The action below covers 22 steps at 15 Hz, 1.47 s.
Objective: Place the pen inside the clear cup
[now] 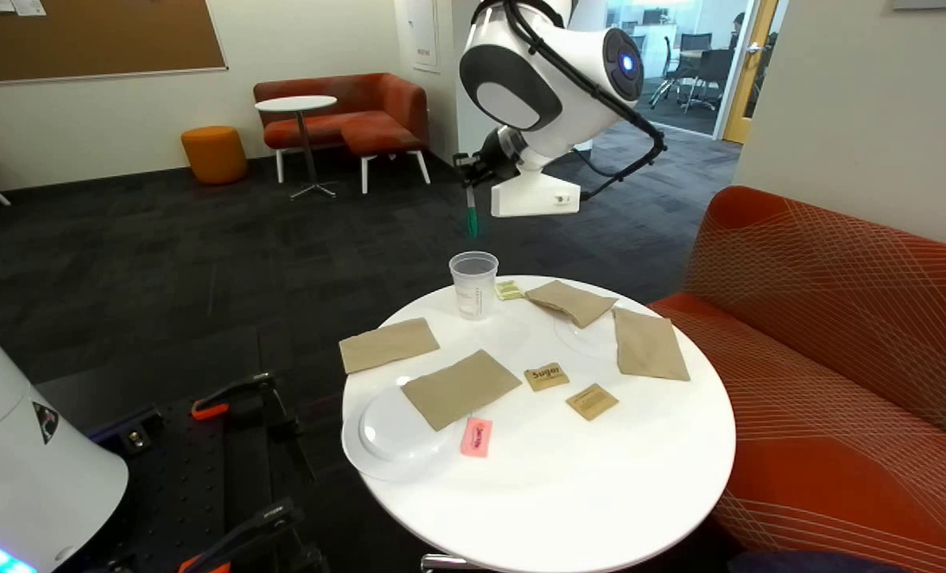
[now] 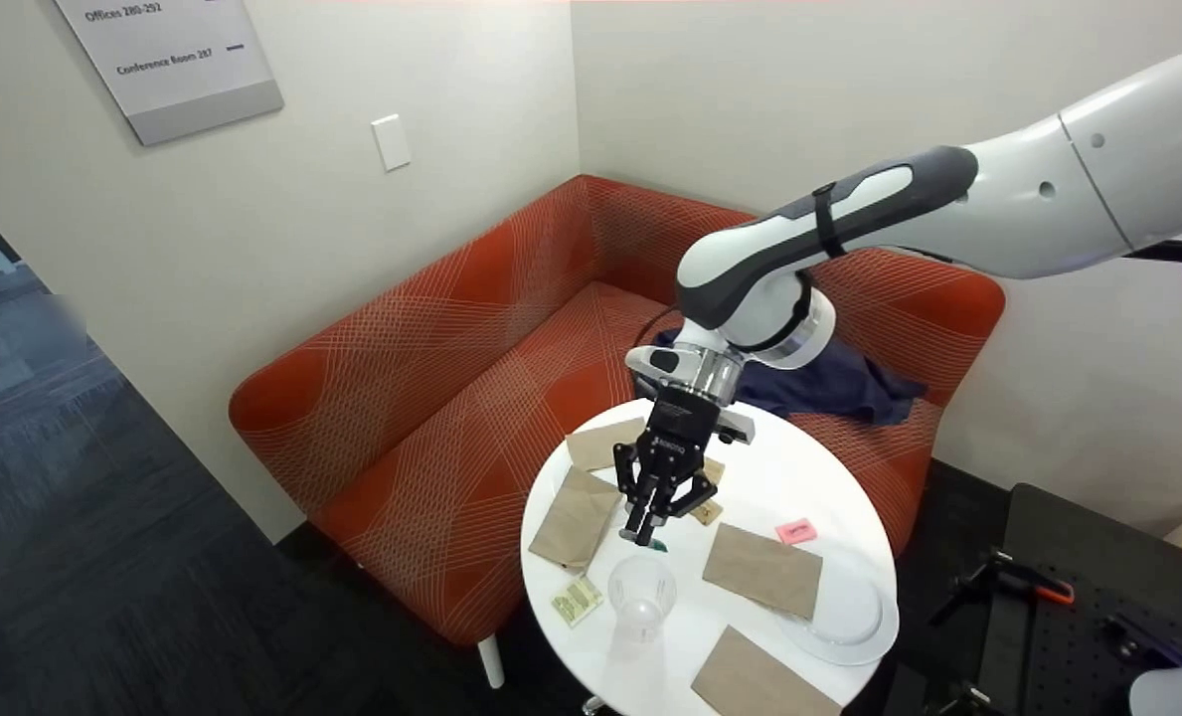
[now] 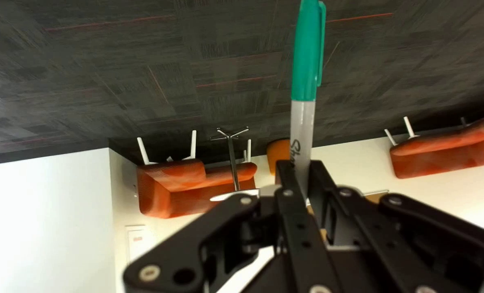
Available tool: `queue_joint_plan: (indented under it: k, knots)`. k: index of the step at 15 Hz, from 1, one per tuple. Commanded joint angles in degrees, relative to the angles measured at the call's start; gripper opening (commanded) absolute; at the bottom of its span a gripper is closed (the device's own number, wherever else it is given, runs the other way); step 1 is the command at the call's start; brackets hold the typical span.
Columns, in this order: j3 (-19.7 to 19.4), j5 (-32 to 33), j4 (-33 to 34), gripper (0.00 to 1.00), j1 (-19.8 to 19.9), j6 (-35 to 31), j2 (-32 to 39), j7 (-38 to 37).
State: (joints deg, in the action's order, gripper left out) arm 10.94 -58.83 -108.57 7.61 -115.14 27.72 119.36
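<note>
The pen has a green cap and a grey-white barrel. In the wrist view the pen (image 3: 305, 61) is pinched between the fingertips of my gripper (image 3: 301, 175), cap end outward. In an exterior view the pen (image 1: 472, 215) hangs nearly upright, cap down, from my gripper (image 1: 465, 169), above the clear cup (image 1: 473, 286) and apart from its rim. In an exterior view only a bit of the green pen (image 2: 659, 545) shows beside my gripper (image 2: 640, 535). The clear cup (image 2: 642, 597) stands upright on the table there. The cup is out of the wrist view.
The round white table (image 1: 584, 493) holds brown napkins (image 1: 462, 390), a clear plate (image 1: 397, 434), a pink packet (image 1: 476, 438), sugar packets (image 1: 546, 376) and a yellow-green packet (image 1: 509, 290) close beside the cup. A red couch (image 1: 838, 358) borders the table.
</note>
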Motion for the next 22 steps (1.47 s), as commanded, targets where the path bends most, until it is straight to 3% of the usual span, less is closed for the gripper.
queue_joint_plan:
  k: [1,3,4,8,9,22]
  knots:
    - [-2.10,-1.30,2.07,0.03,-0.83,4.84,1.43,5.47]
    - [-3.25,-0.86,0.69,0.03,-1.99,3.78,0.63,4.04]
    - [-3.57,-0.81,0.72,0.13,-2.11,4.03,0.81,4.30]
    - [-3.98,-0.71,0.71,0.13,-2.56,3.95,0.96,4.25]
    - [-3.72,-1.50,1.16,0.03,-2.28,4.28,1.35,5.00]
    - [-4.46,-7.64,2.21,0.03,-2.05,7.06,5.36,16.16]
